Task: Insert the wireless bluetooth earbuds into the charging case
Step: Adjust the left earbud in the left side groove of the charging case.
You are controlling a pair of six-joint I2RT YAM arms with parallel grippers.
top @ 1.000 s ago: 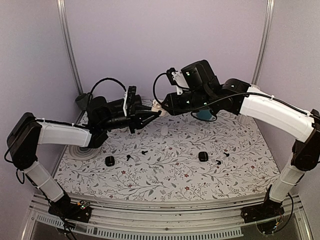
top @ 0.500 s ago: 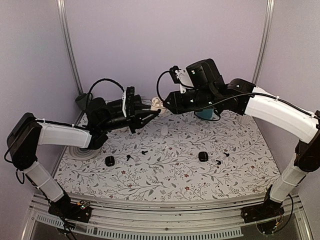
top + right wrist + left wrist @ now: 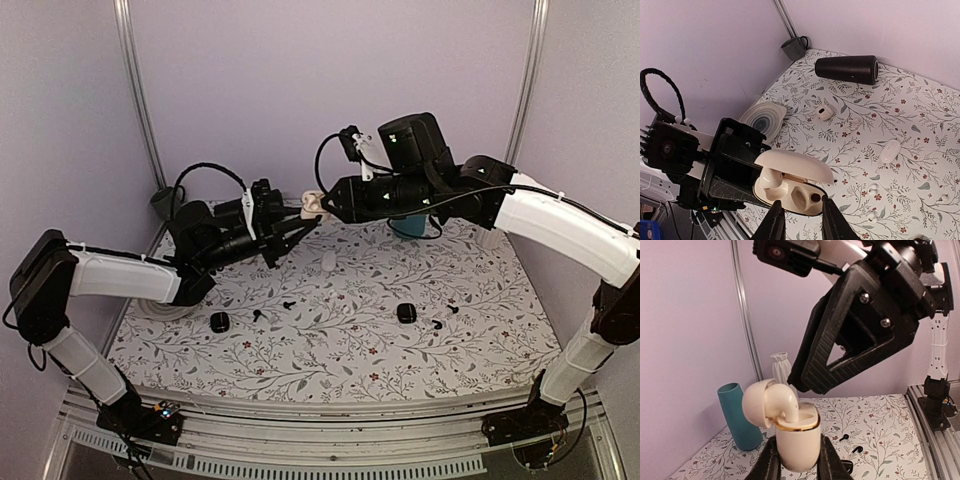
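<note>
- Left claw [image 3: 798, 454]: clamped on the lower body of the cream case [image 3: 797, 436], holding it upright in the air over the table [image 3: 330, 350].
- The lid [image 3: 756, 402] is swung open. One white earbud [image 3: 786, 405] sits in a well, its head poking above the gold rim. The other well [image 3: 801, 196] is empty.
- Right claw [image 3: 800, 216]: fingers a little apart with nothing between them, poised just over the open case. I cannot tell whether it touches the case.
- On the table below lie loose white earbuds [image 3: 871, 216], a white case [image 3: 890, 150], black earbuds [image 3: 857, 449] and two black cases [image 3: 219, 321], all apart from each other.
- Farther out stand a teal cup [image 3: 737, 415], a black cylinder [image 3: 846, 69] lying on its side, and a plate [image 3: 762, 120].
</note>
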